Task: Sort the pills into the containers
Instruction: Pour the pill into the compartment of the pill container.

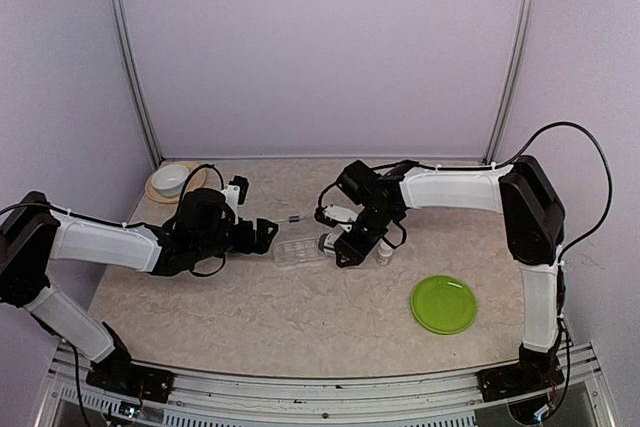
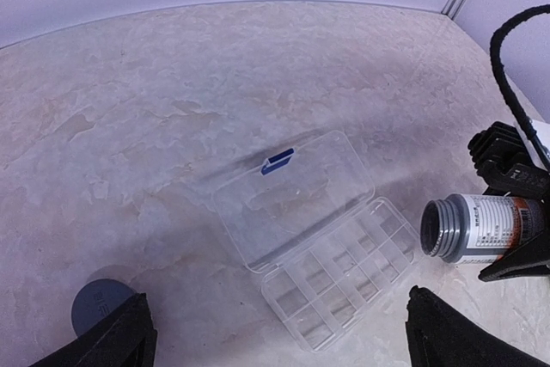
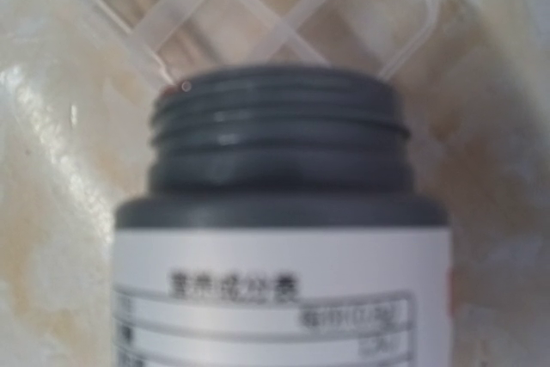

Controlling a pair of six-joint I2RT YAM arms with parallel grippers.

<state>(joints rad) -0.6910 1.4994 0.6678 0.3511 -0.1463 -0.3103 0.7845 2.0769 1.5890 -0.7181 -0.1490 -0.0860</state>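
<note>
Jaws of the right gripper (image 1: 345,245) are clamping an uncapped grey white-labelled bottle (image 2: 481,229), tipped mouth-first beside the open clear plastic compartment box (image 2: 339,272); left gripper (image 1: 262,235) jaws are gaping wide nearby.

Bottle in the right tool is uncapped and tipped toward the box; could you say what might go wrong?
The bottle mouth sits at the box edge, so pills may spill onto the table.
Its mouth looks wider than a compartment, so pills may mix.
The open left tool isn't holding the box; it could slide.
</note>
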